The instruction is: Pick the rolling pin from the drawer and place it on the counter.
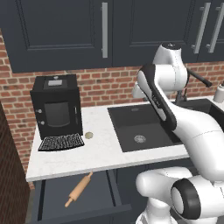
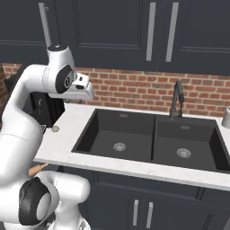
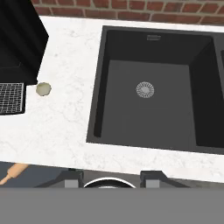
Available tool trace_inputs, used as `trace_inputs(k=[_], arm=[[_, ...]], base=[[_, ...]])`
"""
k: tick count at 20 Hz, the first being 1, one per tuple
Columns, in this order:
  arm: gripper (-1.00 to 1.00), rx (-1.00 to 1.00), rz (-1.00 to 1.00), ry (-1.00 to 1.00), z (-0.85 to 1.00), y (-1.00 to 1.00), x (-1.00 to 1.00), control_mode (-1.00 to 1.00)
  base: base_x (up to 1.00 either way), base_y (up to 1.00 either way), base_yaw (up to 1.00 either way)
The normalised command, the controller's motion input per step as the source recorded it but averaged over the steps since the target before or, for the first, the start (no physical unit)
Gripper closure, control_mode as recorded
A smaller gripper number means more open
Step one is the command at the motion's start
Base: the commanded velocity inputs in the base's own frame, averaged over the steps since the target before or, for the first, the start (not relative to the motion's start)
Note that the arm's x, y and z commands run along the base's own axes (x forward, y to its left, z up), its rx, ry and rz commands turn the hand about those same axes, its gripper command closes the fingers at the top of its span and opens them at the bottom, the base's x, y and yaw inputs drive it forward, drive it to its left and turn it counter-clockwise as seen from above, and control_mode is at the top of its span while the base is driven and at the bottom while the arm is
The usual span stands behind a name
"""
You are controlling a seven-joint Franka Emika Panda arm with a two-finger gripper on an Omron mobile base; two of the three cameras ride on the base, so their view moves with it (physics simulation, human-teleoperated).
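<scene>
1. Dark navy cabinets and a red brick wall frame a simulated kitchen, where the open drawer [image 1: 74, 197] juts out below the white counter [image 1: 103, 151] at the near edge of the left base view.
2. Inside that drawer the rolling pin [image 1: 79, 189] lies at a slant, its upper handle near the counter's pale lip; the right base view catches only a tan end of it [image 2: 37, 169] behind the robot's body, and the hand view only one handle tip [image 3: 13, 173] at the lower left.
3. Poised above the counter's front edge, the gripper [image 3: 111, 178] shows just two dark finger tips [image 3: 73, 178] at the bottom of the hand view; the jaws are open and hold nothing.
4. Beyond the front strip of counter sits the black double sink [image 3: 151, 94], its right basin cut off in the hand view.
5. On the counter left of the sink, a small beige disc [image 1: 89, 135] rests beside a black coffee machine [image 1: 57, 107] with a grilled tray.
6. A dark faucet [image 2: 178, 99] stands at the back wall, and a pale object [image 2: 226, 117] is cropped at the right edge, too little shown to identify.
</scene>
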Motion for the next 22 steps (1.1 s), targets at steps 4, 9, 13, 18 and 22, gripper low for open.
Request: trace_inputs(k=[4,9,13,18,22], arm=[[-1.0,0.0,0.0,0.0,-0.01,0.0,-0.17,-1.0],[-1.0,0.0,0.0,0.0,-0.33,0.15,-0.53,-1.0],[-1.0,0.0,0.0,0.0,-0.48,0.32,-0.63,-1.0],[-1.0,0.0,0.0,0.0,-0.41,0.35,-0.56,-1.0],[-1.0,0.03,0.0,0.01,-0.27,0.41,-0.42,-1.0]], base=[[0.0,0.0,0.0],[0.0,0.0,0.0],[0.0,0.0,0.0],[0.0,0.0,0.0],[0.0,0.0,0.0]])
